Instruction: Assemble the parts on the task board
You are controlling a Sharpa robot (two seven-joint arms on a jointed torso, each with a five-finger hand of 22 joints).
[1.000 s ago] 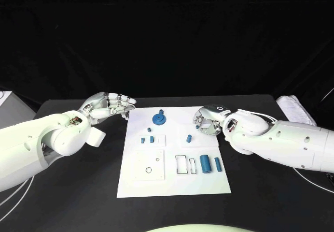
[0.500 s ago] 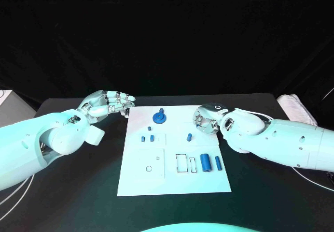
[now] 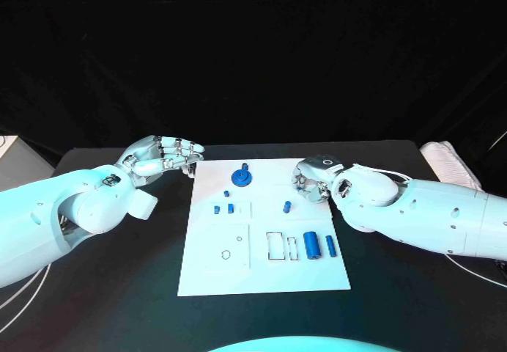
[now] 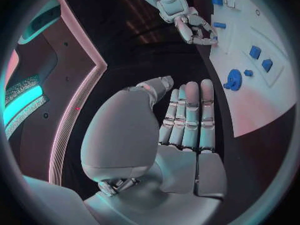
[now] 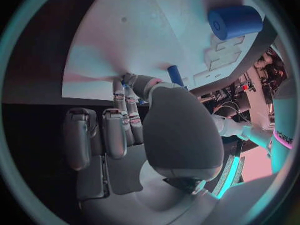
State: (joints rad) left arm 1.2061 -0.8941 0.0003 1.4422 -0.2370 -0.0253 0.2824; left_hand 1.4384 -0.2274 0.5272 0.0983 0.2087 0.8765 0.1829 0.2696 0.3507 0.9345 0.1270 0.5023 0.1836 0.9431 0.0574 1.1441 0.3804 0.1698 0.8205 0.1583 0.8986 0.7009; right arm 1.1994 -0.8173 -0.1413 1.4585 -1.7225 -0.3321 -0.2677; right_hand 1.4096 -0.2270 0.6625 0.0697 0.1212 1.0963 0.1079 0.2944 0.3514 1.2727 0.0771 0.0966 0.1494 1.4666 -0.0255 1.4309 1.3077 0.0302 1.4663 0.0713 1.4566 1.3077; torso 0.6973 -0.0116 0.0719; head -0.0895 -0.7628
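The flat white plastic task board point(image 3: 264, 242) sits mid-frame on the black worktop point(image 3: 105, 293), small blue parts lying loose on it. The right hand point(image 3: 315, 183) hangs over its upper right edge by a short blue peg point(image 3: 286, 207); I can't tell if its curled fingers hold anything. The left hand point(image 3: 158, 158), upper left, is curled on nothing, and a sloppy reach could easily knock that peg rolling.

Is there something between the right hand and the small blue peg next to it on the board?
Nothing visible. The right hand hovers at the board edge, and only bare white surface lies between it and the peg.
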